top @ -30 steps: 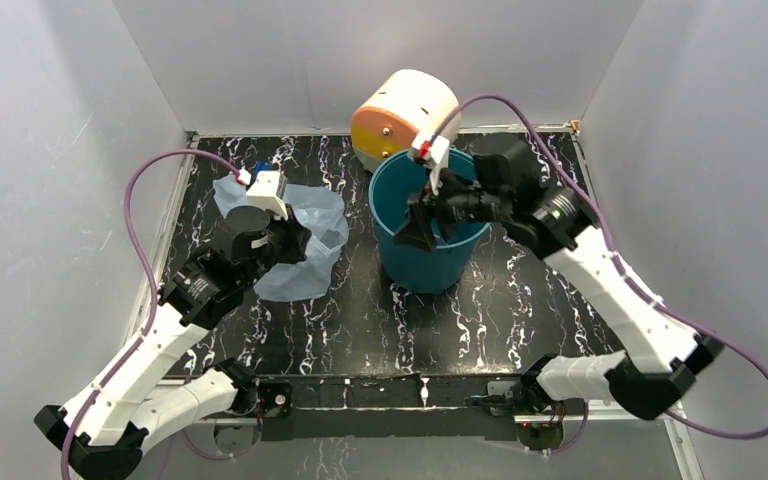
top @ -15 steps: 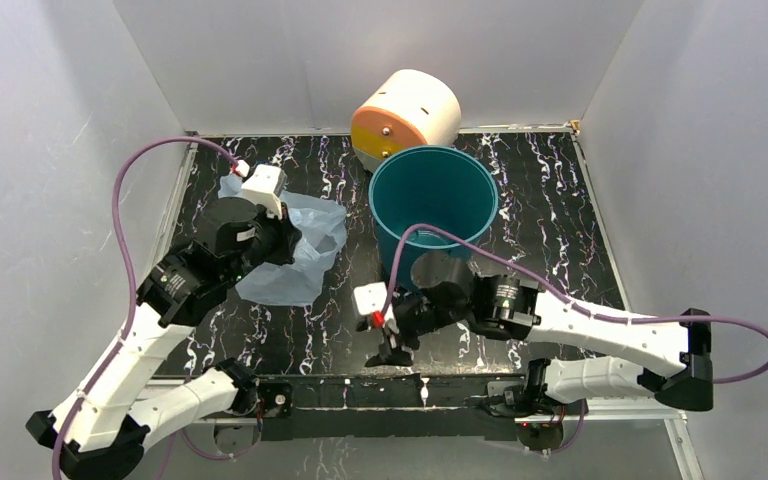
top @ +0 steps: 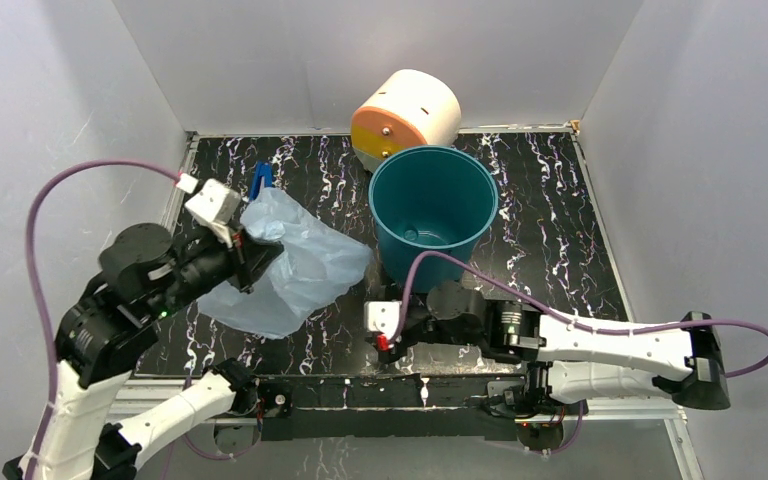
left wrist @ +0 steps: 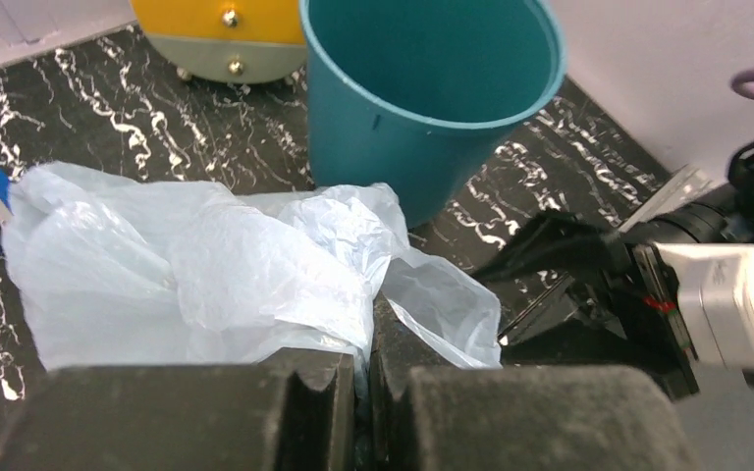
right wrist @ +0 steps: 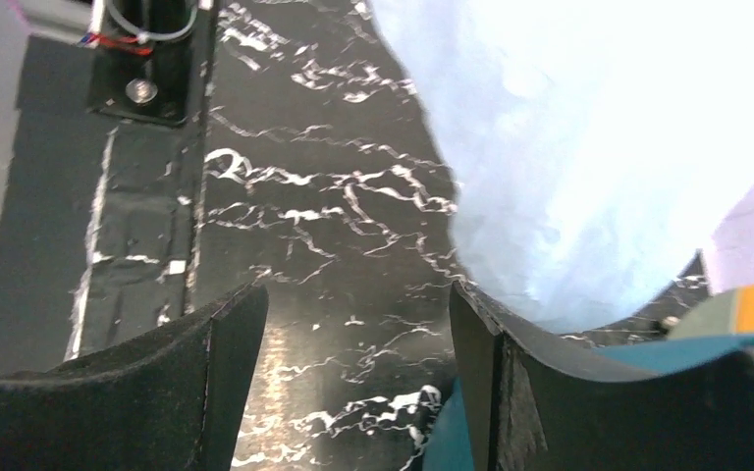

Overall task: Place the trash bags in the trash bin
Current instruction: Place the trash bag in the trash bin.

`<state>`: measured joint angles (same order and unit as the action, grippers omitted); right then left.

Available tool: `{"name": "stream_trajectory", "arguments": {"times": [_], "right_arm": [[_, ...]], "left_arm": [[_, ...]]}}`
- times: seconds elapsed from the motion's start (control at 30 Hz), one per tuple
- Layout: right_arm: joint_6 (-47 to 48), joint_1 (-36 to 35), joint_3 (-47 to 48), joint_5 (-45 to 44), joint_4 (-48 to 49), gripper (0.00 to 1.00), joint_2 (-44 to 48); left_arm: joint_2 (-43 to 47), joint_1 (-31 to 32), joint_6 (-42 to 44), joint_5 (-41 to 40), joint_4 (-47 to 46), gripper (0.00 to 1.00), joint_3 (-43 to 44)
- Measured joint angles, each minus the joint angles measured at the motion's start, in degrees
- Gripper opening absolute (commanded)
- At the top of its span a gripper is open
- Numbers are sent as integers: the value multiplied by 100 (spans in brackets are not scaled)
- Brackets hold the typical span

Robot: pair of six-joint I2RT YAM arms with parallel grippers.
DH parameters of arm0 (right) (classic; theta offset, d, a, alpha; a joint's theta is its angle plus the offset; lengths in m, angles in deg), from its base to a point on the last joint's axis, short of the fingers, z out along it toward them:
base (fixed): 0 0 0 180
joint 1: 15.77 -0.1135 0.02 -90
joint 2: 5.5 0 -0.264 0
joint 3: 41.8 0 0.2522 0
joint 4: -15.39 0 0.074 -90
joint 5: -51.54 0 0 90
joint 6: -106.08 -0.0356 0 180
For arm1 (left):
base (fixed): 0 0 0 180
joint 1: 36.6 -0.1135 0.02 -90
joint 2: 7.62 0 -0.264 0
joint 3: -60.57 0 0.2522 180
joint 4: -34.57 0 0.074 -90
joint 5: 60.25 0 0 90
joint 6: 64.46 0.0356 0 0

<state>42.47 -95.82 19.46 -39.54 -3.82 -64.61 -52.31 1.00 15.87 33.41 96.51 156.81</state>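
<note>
Leftmost, the left gripper (left wrist: 363,368) is pinched tight on the thin, crinkly light-blue trash bag (top: 300,265) (translucent, crumpled), which sits left of the round, tapered teal trash bin (top: 400,250). Near the bin's front, the right gripper (right wrist: 353,324) gapes wide, gripping nothing.

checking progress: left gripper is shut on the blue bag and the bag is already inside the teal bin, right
Not quite. The left gripper is shut on the blue bag, but the bag hangs outside the teal bin, to its left, as the top external view shows.
</note>
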Motion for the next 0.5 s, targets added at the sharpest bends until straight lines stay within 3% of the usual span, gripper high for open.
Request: {"name": "stream_trajectory", "arguments": {"times": [0.33, 0.5], "right_arm": [[-157, 0, -603, -1040, 1447, 82, 372], [-188, 0, -817, -1250, 2011, 74, -232]], "left_arm": [[188, 0, -61, 503, 70, 0, 382], [175, 0, -120, 750, 81, 0, 382]]}}
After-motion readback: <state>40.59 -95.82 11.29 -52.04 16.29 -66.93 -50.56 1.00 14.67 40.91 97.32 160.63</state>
